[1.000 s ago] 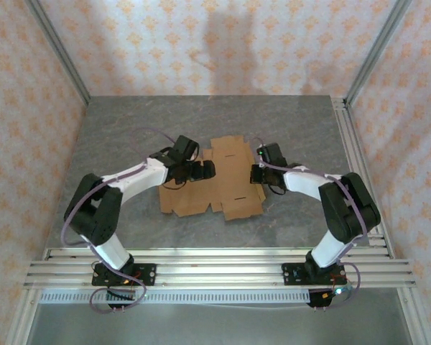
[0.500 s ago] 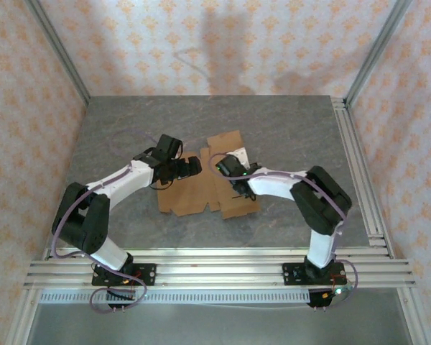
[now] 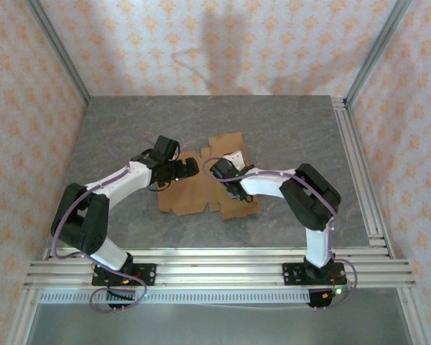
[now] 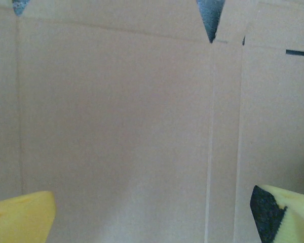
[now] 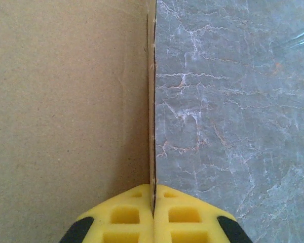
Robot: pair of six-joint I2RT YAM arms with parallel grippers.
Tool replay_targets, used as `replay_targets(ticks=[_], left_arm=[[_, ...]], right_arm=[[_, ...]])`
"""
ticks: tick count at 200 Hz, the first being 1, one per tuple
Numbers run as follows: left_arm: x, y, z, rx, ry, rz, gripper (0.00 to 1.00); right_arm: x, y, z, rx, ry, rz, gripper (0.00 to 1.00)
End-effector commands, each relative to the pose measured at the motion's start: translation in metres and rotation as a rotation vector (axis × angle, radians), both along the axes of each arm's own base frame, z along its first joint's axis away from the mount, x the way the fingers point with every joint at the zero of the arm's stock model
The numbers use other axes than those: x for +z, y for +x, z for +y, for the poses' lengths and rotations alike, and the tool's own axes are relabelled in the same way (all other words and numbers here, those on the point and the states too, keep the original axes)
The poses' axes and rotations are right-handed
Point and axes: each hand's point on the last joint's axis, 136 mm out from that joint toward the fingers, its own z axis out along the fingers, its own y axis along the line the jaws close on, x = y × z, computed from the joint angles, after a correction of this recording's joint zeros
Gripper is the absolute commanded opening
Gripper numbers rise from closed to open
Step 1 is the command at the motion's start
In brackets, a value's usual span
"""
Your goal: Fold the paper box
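The right jaws are closed on the thin edge of a panel of the box (image 3: pixel 194 198), which lies at the middle of the counter (image 3: pixel 287 122). The left jaws are spread wide over its left part, with nothing held. The fold is probably best made by swinging the pinched panel about its crease while the flat part is pressed down, so that the sheet is not dragged. The pinch is shown plainly by the right wrist view. Crease lines and a slot are shown by the left wrist view, between yellow pads (image 4: pixel 20 212).
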Motion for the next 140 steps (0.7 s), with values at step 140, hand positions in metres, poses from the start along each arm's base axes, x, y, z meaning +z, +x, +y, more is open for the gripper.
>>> replay_targets(ticks=[140], left_arm=[[0.001,0.004,-0.003,0.001,-0.025,-0.014,1.0]], right_arm=[[0.022,-0.001,0.025,0.109,0.081,-0.022,0.3]])
